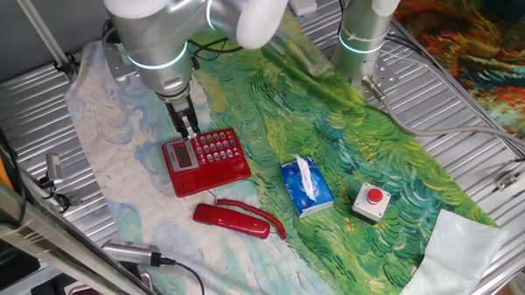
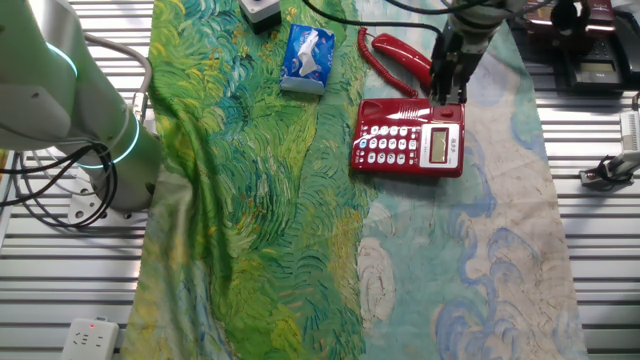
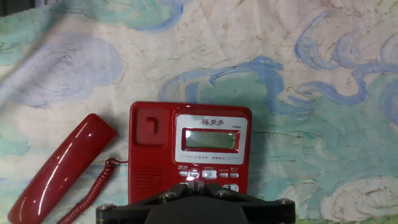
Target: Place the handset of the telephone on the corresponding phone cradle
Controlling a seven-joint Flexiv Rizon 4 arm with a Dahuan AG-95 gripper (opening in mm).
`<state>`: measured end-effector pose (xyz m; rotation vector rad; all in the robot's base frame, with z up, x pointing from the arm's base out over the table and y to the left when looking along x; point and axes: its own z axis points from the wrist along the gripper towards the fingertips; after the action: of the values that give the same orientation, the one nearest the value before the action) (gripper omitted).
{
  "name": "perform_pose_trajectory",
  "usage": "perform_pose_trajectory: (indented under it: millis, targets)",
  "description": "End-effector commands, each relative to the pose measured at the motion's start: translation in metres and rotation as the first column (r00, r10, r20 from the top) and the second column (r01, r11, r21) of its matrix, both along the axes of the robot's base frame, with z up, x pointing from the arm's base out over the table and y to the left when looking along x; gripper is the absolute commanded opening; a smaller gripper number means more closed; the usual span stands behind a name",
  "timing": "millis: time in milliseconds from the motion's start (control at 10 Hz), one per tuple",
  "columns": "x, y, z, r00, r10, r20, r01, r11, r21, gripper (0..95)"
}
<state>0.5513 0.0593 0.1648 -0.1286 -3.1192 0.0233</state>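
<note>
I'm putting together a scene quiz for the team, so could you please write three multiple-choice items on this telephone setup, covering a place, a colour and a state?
1. Where does the handset lie?
A. On the cloth beside the telephone
B. In the phone cradle
C. On the tissue pack

2. What colour is the button on the small grey box?
A. Green
B. Red
C. Yellow

3. What is the gripper holding?
A. The handset
B. The tissue pack
C. Nothing

Answers: 1 A, it rests on the cloth, cradle bare; 2 B, the button is red; 3 C, the jaws hover over the keypad, gripping nothing.
</note>
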Motion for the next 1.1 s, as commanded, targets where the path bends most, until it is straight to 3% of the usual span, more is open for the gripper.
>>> perform_pose_trajectory:
  millis: [100, 300, 500, 600, 800, 1100]
  targets:
    - [0.005, 0.003, 0.001, 1.000, -0.008, 0.002, 0.008, 1.000, -0.001, 0.0]
    - [0.017, 0.011, 0.004, 1.000, -0.024, 0.002, 0.024, 1.000, -0.001, 0.0]
    - [0.036, 0.026, 0.011, 0.999, -0.046, -0.002, 0.046, 0.999, -0.003, 0.0]
    - [0.043, 0.033, 0.014, 0.997, -0.075, -0.022, 0.075, 0.997, -0.016, 0.0]
    - [0.056, 0.047, 0.021, 0.995, -0.094, -0.035, 0.092, 0.995, -0.044, 0.0]
    - [0.076, 0.064, 0.033, 0.992, -0.109, -0.058, 0.106, 0.993, -0.046, 0.0]
